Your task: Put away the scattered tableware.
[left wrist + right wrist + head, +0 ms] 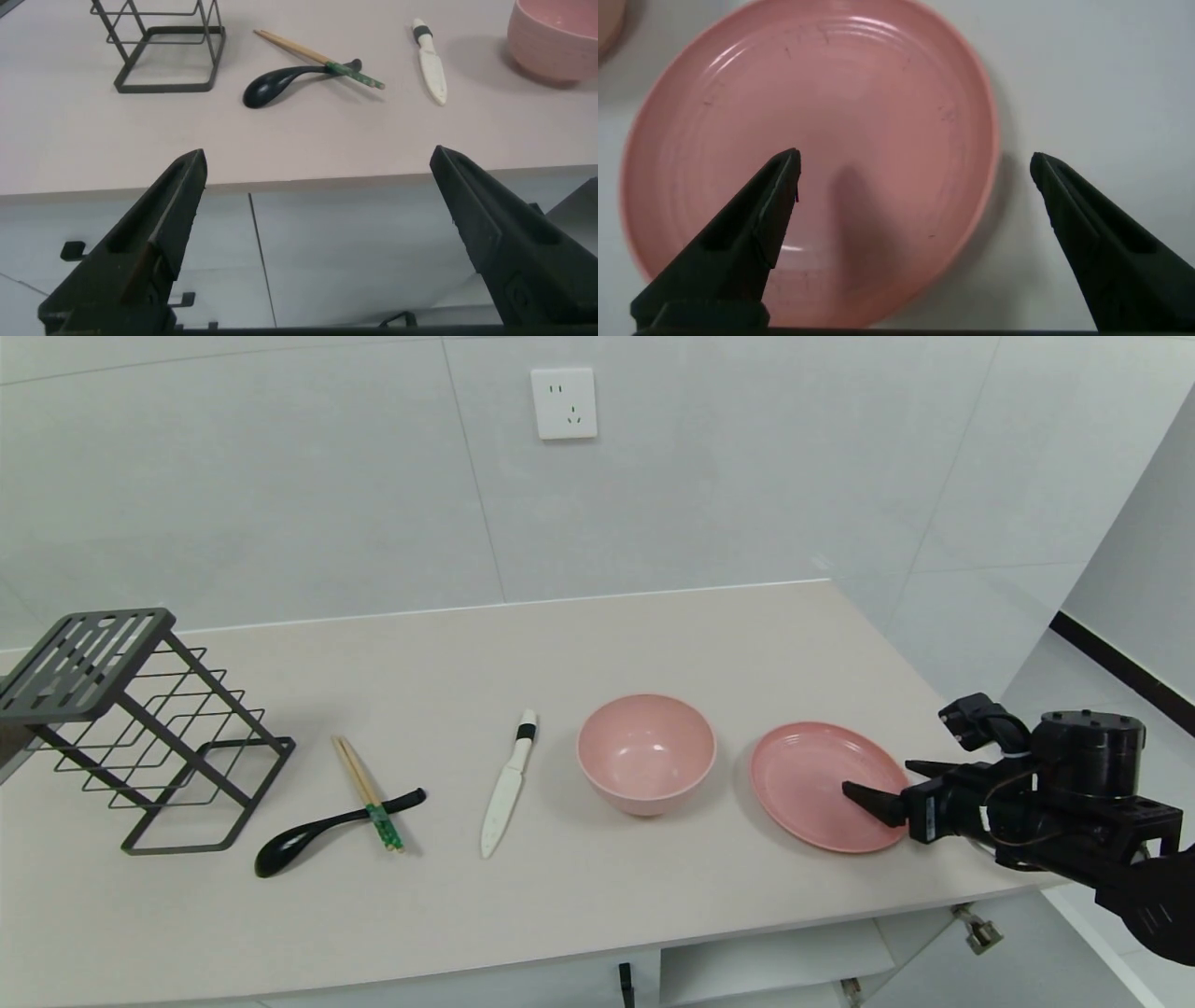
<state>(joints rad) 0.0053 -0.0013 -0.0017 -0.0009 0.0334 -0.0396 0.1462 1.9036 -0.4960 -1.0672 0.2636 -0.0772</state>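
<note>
A pink plate (812,775) lies at the right of the counter, with a pink bowl (646,753) just left of it. Further left are a white knife (507,786), a pair of chopsticks (367,791) lying across a black spoon (322,829), and a black wire rack (140,728). My right gripper (878,777) stands open over the plate's (859,103) right rim, one finger above the plate and one outside it, holding nothing. My left gripper (318,163) is open and empty in front of the counter edge, facing the spoon (280,84), chopsticks (318,54) and knife (430,61).
The counter (560,896) ends just right of the plate, with an open floor gap beyond. Cabinet fronts (355,252) run below the front edge. A wall socket (564,403) sits on the tiled back wall. The rack (168,47) stands at the far left.
</note>
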